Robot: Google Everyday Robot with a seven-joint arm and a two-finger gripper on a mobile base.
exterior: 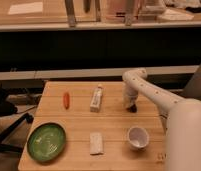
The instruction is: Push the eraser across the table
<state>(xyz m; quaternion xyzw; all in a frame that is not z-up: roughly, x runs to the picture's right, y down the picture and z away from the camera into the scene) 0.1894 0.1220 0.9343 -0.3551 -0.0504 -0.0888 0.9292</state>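
The light wooden table (114, 125) fills the lower middle of the camera view. My white arm reaches in from the right, and the gripper (129, 104) points down at the table's right part, to the right of the white tube. The eraser (132, 107) shows as a small black bit right at the gripper's tip, on the tabletop, mostly hidden by it.
A white tube (96, 98) lies to the left of the gripper. An orange carrot-like piece (66, 100) lies at the far left. A green plate (46, 142) sits at the front left, a pale flat block (96, 143) at the front middle, a white cup (138, 136) at the front right. A dark chair (6, 125) stands left of the table.
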